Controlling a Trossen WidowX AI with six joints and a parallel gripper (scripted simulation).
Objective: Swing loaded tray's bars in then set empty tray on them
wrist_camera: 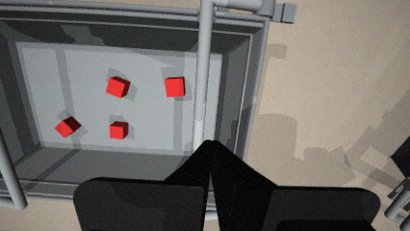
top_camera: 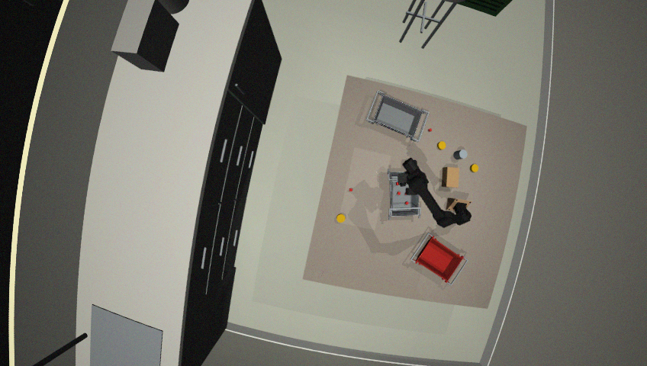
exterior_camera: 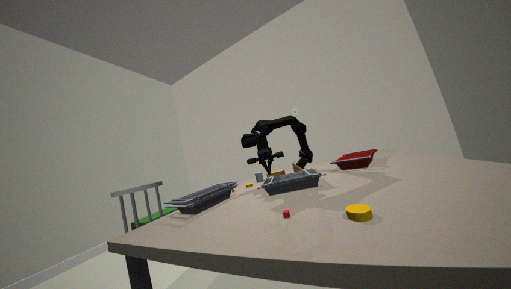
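Observation:
The loaded grey tray stands level, with several red blocks inside, one red block nearest the gripper end. One bar lies in across the top at that end. The other bar is also in across the top at the far end. My gripper is shut with nothing between the fingers; its tips are over the near bar, contact cannot be told. The empty grey tray lies apart on the table.
An empty red tray stands on the arm's other side. A wooden block, a grey cylinder and yellow discs are near the arm. Another yellow disc and a loose red block lie opposite.

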